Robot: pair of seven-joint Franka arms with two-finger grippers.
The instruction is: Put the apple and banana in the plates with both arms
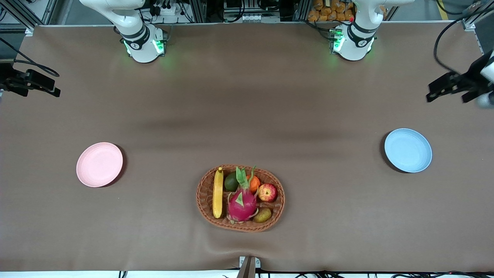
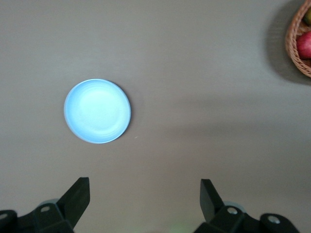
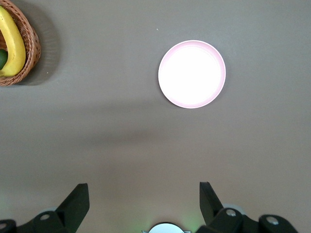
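Lying in the basket: the banana (image 1: 217,193) is being carried lengthwise along the rim at the 9 o'clock side of the oval brown wicker basket (image 1: 200,197), as the front view shows it, its dark stem tip pointing to 12 o'clock.
Apple: the red apple (image 1: 267,192) with its yellow blush is being held in the same basket at the 3 o'clock side, just beside the orange fruit (image 1: 254,184) and the magenta dragon fruit (image 1: 242,204).
Other fruit: a dark green fruit (image 1: 231,182) is being cradled between the banana and the dragon fruit; a brownish-green fruit (image 1: 263,215) is being kept at the basket's 5 o'clock.
Pink plate: the pale pink plate (image 1: 99,164) is being left bare on the brown table (image 1: 247,96), well apart from the basket at its 10 o'clock, toward the right arm's end.
Blue plate: the light blue plate (image 1: 408,150) is being left bare too, well apart from the basket at its 2 o'clock, toward the left arm's end.
Left gripper: the left gripper (image 2: 144,196) is being held high over the table beside the blue plate, jaws being kept wide apart, nothing between them.
Right gripper: the right gripper (image 3: 144,196) is being held high over the table beside the pink plate, jaws likewise being kept wide apart and gripping nothing.
Arms: the left is moving, the right is waiting.
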